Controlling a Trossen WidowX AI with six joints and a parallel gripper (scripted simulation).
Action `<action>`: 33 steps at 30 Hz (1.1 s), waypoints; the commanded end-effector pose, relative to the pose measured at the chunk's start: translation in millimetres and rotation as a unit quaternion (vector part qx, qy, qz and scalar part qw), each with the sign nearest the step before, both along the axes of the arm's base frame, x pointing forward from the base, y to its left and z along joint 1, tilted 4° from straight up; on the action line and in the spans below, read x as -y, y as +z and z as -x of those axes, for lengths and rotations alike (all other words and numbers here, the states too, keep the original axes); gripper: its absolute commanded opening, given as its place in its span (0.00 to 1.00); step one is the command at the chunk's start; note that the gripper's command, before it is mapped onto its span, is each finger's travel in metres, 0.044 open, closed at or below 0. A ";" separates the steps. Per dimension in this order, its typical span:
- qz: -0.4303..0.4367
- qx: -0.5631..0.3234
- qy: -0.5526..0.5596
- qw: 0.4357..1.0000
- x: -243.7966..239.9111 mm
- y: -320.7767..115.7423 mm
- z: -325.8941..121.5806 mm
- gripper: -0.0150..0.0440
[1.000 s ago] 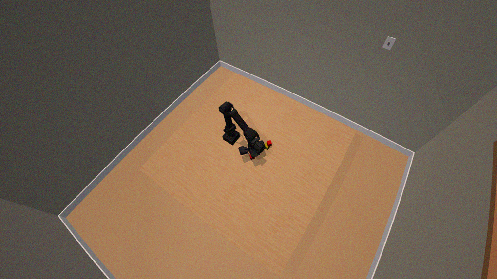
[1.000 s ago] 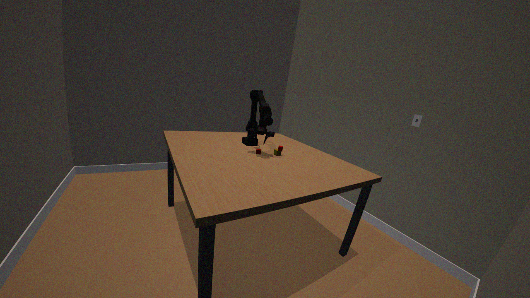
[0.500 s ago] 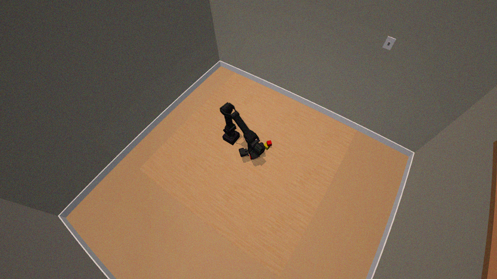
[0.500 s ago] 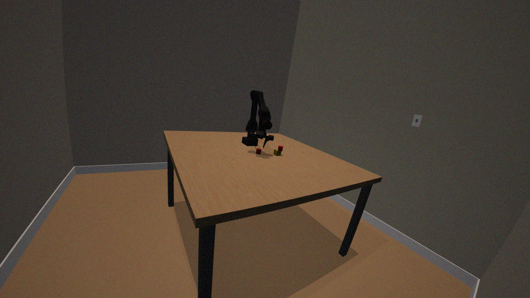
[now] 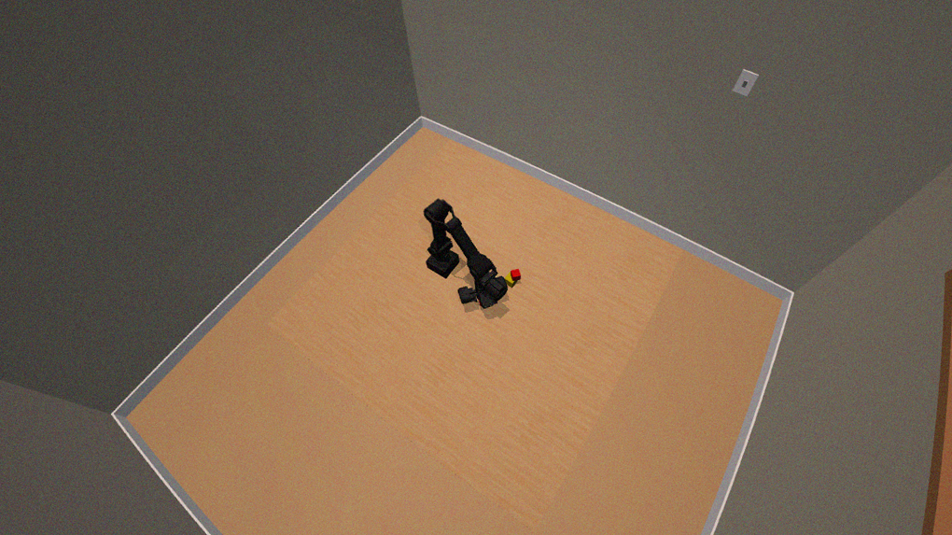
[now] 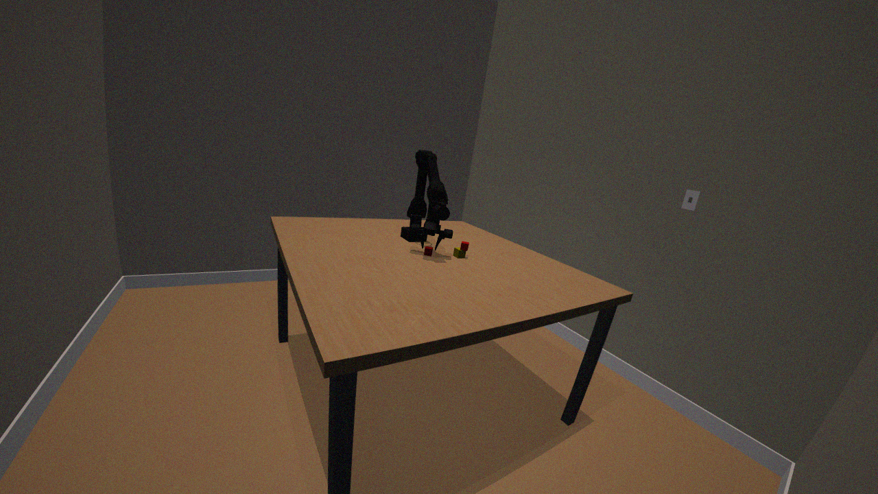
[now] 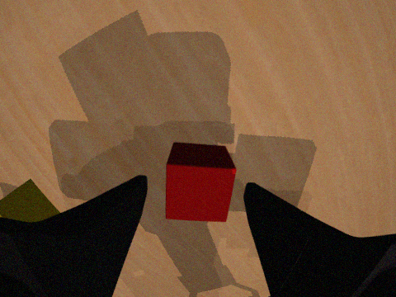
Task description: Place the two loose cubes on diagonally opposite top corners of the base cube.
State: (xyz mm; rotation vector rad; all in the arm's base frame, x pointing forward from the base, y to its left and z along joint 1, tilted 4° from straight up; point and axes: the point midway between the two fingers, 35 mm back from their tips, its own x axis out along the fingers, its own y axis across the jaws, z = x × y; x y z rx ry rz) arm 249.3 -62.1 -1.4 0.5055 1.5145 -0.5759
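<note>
Yellow base cube [image 5: 511, 280] [image 6: 459, 252] [image 7: 29, 203] carries one red cube [image 5: 516, 274] [image 6: 464, 245] on the tabletop [image 6: 392, 294]; nearby, the wide-open gripper [image 6: 429, 248] [image 7: 196, 187] straddles a second red cube [image 6: 428, 251] [image 7: 200, 191], ungripped.

Yellow base cube [image 5: 511, 280] [image 6: 458, 252] [image 7: 30, 204]: flat on table. One red cube [image 5: 516, 274] [image 6: 464, 245]: on top, offset, overhanging, looks level. Second red cube [image 6: 427, 251] [image 7: 200, 191]: upright on table, to the robot's right of base, apart from it; not placed.
</note>
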 end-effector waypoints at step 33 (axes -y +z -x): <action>0.002 0.000 0.002 1.000 -0.5 49.1 -7.3 0.43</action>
